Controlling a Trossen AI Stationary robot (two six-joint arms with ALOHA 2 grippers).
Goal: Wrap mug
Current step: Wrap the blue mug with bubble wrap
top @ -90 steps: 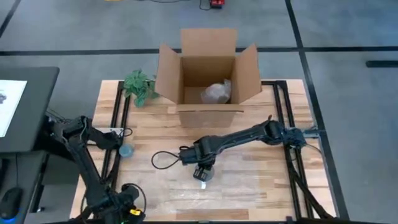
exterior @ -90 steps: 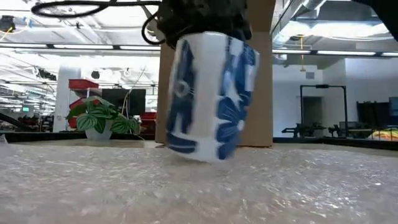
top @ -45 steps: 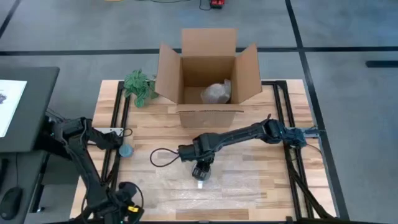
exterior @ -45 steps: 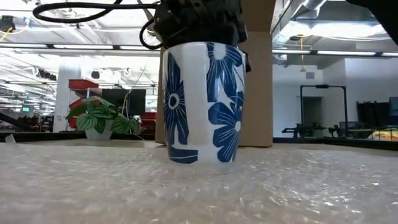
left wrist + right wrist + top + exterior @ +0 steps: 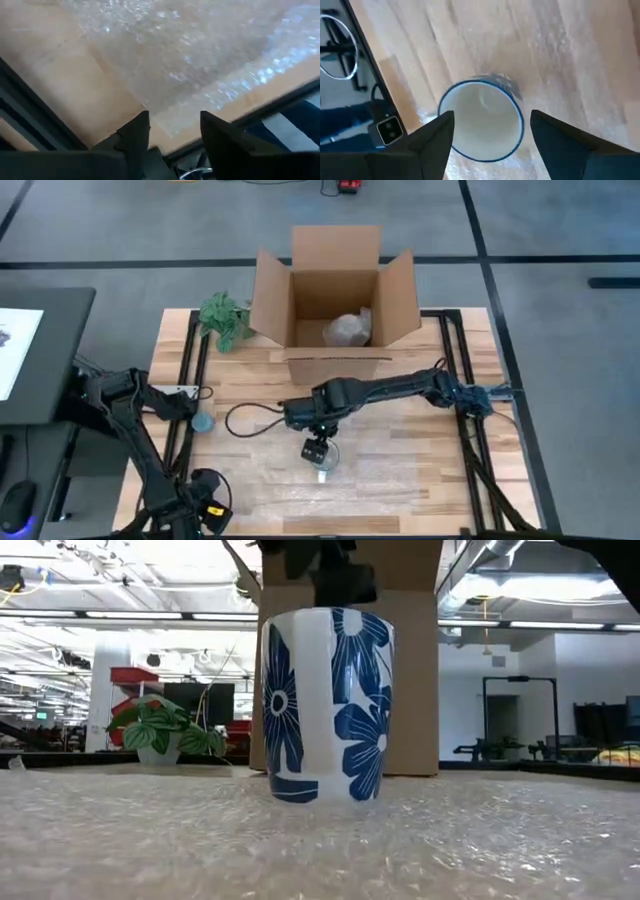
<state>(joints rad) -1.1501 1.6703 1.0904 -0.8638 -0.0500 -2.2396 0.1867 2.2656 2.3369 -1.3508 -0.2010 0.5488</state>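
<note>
Low view: a white mug point(image 5: 327, 705) with blue flowers stands upright on a sheet of bubble wrap point(image 5: 320, 840) at the table's near side. Just above it hangs the right gripper point(image 5: 316, 450), fingers spread apart and clear of the rim. At the near left corner, the left gripper point(image 5: 172, 131) waits, fingers parted. Farther back sit a cardboard box point(image 5: 335, 290) and small plant point(image 5: 224, 318).

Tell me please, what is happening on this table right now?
The right end effector hangs open just above a white ceramic mug with blue flowers, which stands upright on a clear sheet of bubble wrap spread on the wooden table. Nothing holds the mug. The left end effector waits, open, at the near left edge of the wrap. No wrapping has begun. An open brown cardboard box sits behind.
</note>
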